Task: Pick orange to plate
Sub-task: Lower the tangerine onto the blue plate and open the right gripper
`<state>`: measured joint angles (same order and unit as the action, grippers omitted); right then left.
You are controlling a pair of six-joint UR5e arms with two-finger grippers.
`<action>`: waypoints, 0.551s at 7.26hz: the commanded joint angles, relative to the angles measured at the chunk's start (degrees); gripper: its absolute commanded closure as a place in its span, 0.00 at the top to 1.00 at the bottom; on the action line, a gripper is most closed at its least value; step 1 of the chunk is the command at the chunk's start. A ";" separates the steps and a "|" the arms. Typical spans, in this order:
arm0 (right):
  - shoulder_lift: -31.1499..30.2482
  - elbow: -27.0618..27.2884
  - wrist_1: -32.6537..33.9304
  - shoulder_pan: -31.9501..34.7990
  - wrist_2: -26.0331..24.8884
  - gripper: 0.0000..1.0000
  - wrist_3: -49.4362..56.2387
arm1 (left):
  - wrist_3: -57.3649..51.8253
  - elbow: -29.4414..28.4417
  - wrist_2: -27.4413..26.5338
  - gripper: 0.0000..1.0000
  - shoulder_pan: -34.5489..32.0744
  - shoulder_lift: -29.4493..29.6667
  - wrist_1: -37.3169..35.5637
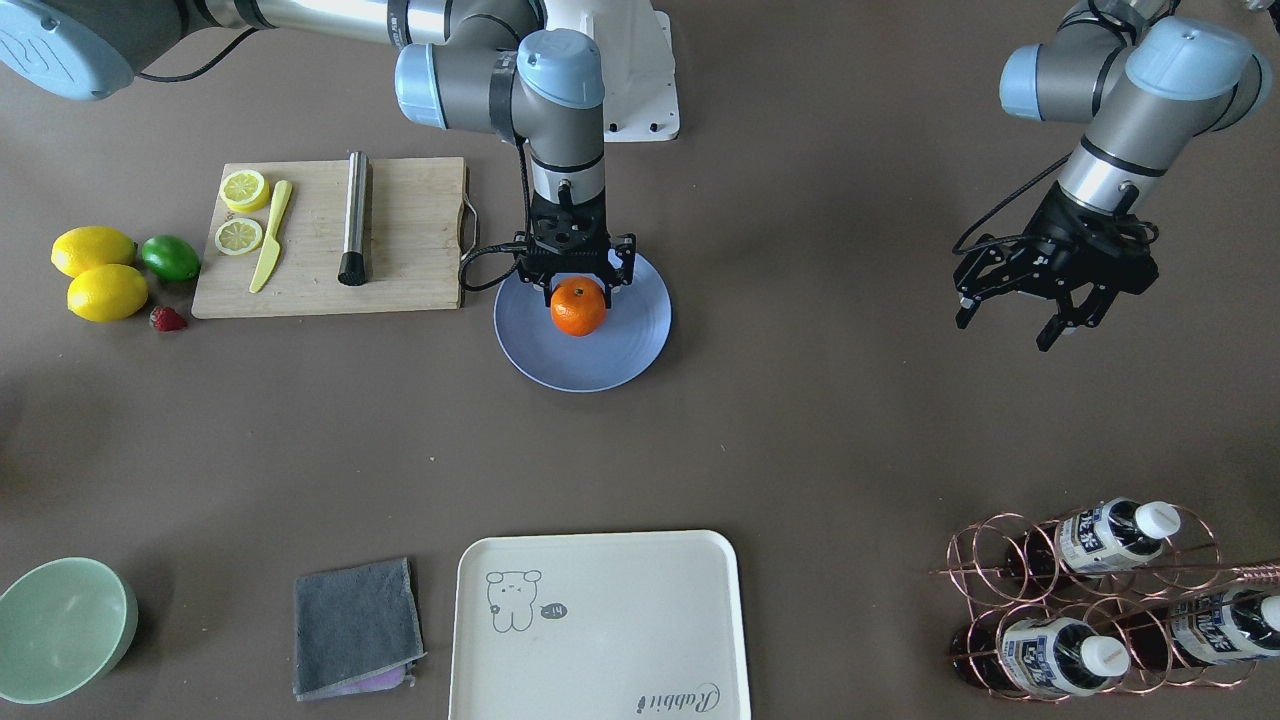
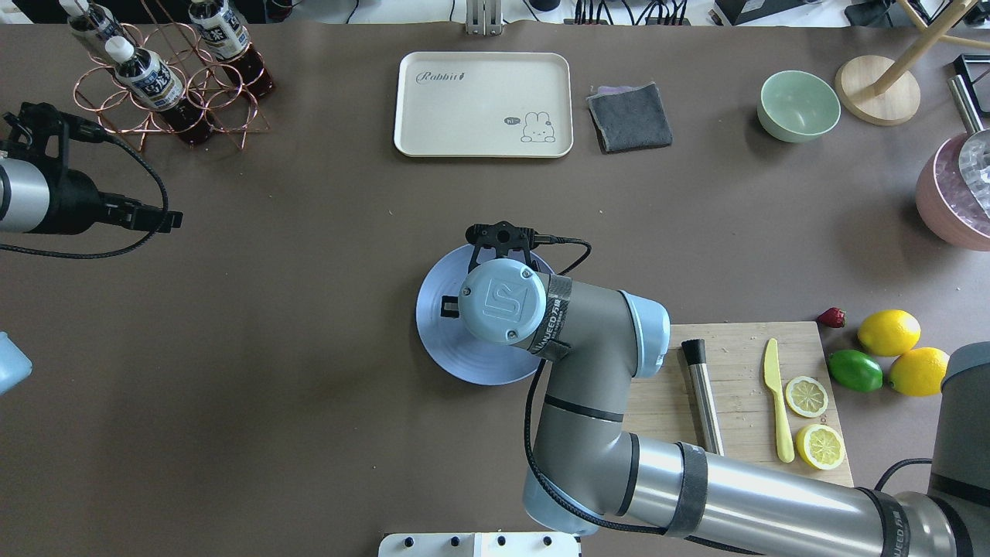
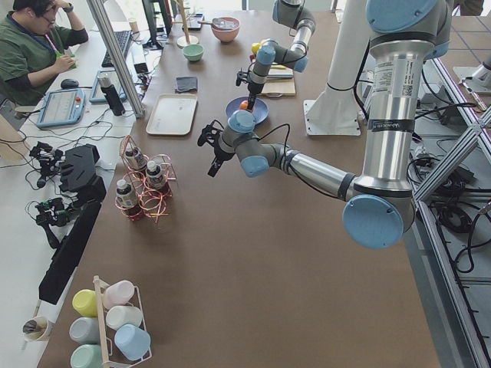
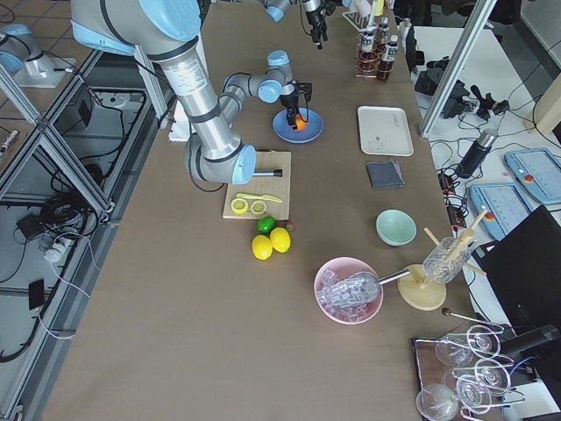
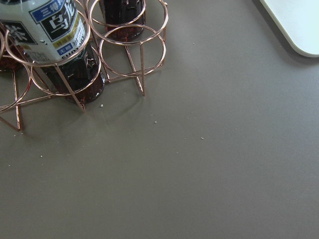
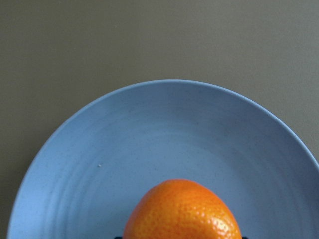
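While the right gripper (image 1: 579, 284) has its jaws clamped fairly wide on the orange (image 1: 578, 308), the fruit is directly over the plate (image 1: 600, 365), slightly toward the robot's side of centre. I can't tell from any view whether the orange is touching the plate surface or hanging just above it. That's the main unknown.

Risks as I see them:
- Release from height: the fruit is round and the plate is shallow with barely any rim. A drop gives it bounce and roll, and it could go over the edge onto the table (image 1: 800, 450).
- Opposite case: pushing down too far squashes the fruit or shoves the plate. The plate sits loose on the table, so it may skid.
- Uneven opening: if one pad sticks to the peel, the orange gets dragged sideways or lifted on retract. The jaws need to be fully clear before the wrist goes up.
- The cable (image 1: 478, 268) loops out from the wrist toward the cutting board (image 1: 410, 250), whose handle sits just beside the plate. It's a possible snag point on the way out.

The left gripper (image 1: 1008, 318) is well apart from all this, fingers spread wide and holding nothing. I see no collision concern from that side unless it gets moved in.
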<state>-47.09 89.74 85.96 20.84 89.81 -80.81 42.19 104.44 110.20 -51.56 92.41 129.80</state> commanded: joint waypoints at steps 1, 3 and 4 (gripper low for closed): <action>1.21 -1.41 0.00 -0.18 -0.07 1.00 -4.51 | 0.00 -0.02 0.02 0.98 0.06 -0.04 0.01; 1.57 1.21 0.69 1.65 2.28 1.00 -4.53 | 0.09 0.07 0.11 0.98 0.06 0.05 0.01; 1.22 6.71 5.40 4.71 7.43 1.00 -4.27 | 0.09 0.15 1.67 0.98 -0.03 -0.04 0.01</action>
<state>-45.72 91.42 87.42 22.61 92.49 -85.16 42.26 104.52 110.65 -51.52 92.43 129.82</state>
